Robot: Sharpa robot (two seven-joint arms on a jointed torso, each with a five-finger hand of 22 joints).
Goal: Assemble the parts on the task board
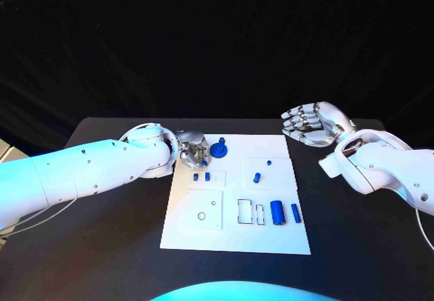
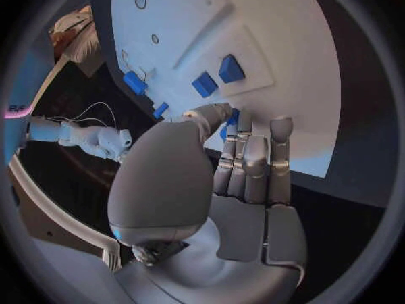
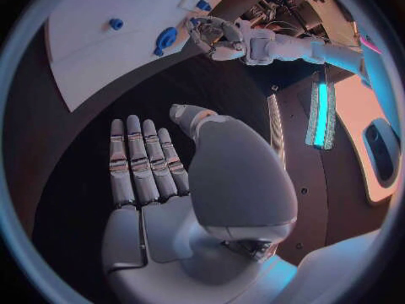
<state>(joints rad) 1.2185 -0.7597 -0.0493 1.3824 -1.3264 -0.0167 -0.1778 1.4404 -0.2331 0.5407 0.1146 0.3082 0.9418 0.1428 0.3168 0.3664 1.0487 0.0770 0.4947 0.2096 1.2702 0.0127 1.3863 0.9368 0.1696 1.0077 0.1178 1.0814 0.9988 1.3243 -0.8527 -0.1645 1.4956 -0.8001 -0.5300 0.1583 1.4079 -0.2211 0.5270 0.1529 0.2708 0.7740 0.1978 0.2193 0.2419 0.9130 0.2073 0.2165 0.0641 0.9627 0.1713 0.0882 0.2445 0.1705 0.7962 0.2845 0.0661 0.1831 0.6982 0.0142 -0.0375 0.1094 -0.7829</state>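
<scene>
The white task board (image 1: 235, 235) lies mid-table. At its far left corner a small blue part (image 1: 218, 149) sits between the thumb and fingertips of my left hand (image 1: 194, 154). The left wrist view shows a sliver of this part (image 2: 229, 118) pinched there by my left hand (image 2: 240, 162). Two small blue blocks (image 1: 201, 177) sit just in front of that hand, also seen as the blocks (image 2: 218, 76). Two short blue pegs (image 1: 257, 177) stand mid-board and two blue cylinders (image 1: 278, 214) lie near the right edge. My right hand (image 1: 312, 123) hovers off the board's far right corner, fingers partly open, holding nothing.
The board carries raised white plates with rectangular slots (image 1: 245, 211) and a small ring hole (image 1: 202, 216). Bare black table (image 1: 100, 257) surrounds it on every side. From the right wrist view the board (image 3: 93, 40) and my left hand (image 3: 215, 34) lie beyond my right hand (image 3: 169, 182).
</scene>
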